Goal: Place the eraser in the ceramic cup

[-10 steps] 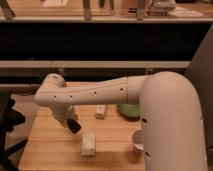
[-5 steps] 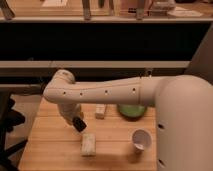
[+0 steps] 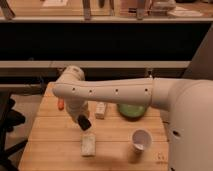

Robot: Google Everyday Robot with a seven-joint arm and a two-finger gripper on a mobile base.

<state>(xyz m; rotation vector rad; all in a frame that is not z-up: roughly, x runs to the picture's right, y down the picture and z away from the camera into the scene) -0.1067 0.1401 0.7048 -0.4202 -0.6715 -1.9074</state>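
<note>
My gripper (image 3: 84, 122) hangs as a dark tip below the white arm, well above the wooden table (image 3: 55, 137), left of centre. The black eraser cannot be told apart from the dark gripper tip, so I cannot say whether it is held. The white ceramic cup (image 3: 141, 140) stands upright on the table at the front right, well to the right of the gripper and a little nearer. Its mouth is open, and nothing shows inside it.
A pale beige textured block (image 3: 88, 145) lies just in front of the gripper. A white block (image 3: 101, 110) lies behind it to the right. A green bowl (image 3: 131, 110) sits behind the cup. A small orange thing (image 3: 61, 103) shows at the left. Dark shelving rises behind the table.
The arm and gripper have shifted steadily to the right, towards the table's middle. The objects on the table have kept their places relative to each other.
</note>
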